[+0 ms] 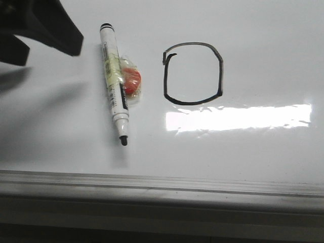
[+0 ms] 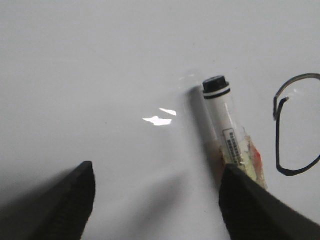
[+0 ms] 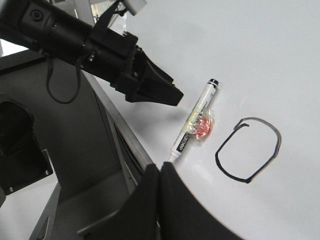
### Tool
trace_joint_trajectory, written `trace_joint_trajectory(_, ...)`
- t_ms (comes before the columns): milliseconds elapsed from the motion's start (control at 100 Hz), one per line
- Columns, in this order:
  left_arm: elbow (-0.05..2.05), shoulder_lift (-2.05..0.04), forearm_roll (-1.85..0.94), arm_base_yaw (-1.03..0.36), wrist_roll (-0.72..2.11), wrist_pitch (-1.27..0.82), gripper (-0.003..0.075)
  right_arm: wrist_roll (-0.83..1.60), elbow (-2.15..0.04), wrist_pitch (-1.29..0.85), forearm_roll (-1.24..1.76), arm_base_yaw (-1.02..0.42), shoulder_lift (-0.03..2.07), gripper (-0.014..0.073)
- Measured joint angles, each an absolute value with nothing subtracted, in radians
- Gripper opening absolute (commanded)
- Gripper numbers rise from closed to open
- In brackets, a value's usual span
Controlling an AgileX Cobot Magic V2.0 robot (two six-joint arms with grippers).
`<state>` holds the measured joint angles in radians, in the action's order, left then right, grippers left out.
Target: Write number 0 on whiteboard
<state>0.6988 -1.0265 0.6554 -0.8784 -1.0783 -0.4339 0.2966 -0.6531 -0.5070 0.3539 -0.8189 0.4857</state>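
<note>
One marker [image 1: 114,81] lay on one whiteboard [image 1: 263,152]. One drawn number 0 [image 1: 193,73] showed. Two grippers appeared.

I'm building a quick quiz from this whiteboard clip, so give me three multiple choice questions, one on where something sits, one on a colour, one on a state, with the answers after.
1. Where does the marker lie relative to the number 0 in the front view?
A. To its left
B. To its right
C. Across it

2. What colour is the piece taped to the marker's side, the red attachment?
A. Blue
B. Red-orange
C. Green

3. In what state is the left gripper?
A. Shut on the marker
B. Open, holding nothing
C. Shut on nothing

Answers:
1. A, the marker rests on the whiteboard left of the loop, apart from it.
2. B, a red-orange blob shows under clear wrap beside the barrel.
3. B, the left wrist view shows its fingers spread wide with bare board between them; the right gripper is shut.
</note>
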Motion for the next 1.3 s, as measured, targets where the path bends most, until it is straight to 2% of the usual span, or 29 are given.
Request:
trace_joint_trajectory(120,0.699,-0.933,0.703,-0.878,-1.076,-0.463,0.0475,0.297,-0.653,-0.5,0.306,-0.819,0.486,-0.0068)
trace_joint_trajectory(190,0.699,-0.873,0.722,-0.878,-1.066,-0.483,0.0421,0.297,-0.653,-0.5,0.248,-0.819,0.486,-0.0068)
trace_joint_trajectory(290,0.694,-0.774,0.73,-0.878,-1.026,-0.509,0.026,0.297,-0.653,-0.493,0.137,-0.819,0.474,-0.0068)
trace_joint_trajectory(410,0.672,-0.667,0.734,-0.878,-0.981,-0.539,-0.0013,0.297,-0.628,-0.427,0.009,-0.819,0.443,-0.0068)
trace_joint_trajectory(420,0.669,-0.661,0.734,-0.878,-0.979,-0.541,-0.0018,0.297,-0.624,-0.415,0.0,-0.819,0.443,-0.0068)
trace_joint_trajectory(640,0.61,-0.555,0.736,-0.878,-0.957,-0.559,-0.002,0.297,-0.603,-0.324,-0.047,-0.819,0.426,-0.0068)
trace_joint_trajectory(1300,0.599,-0.553,0.736,-0.878,-0.955,-0.559,-0.002,0.297,-0.603,-0.317,-0.047,-0.819,0.426,-0.0068)
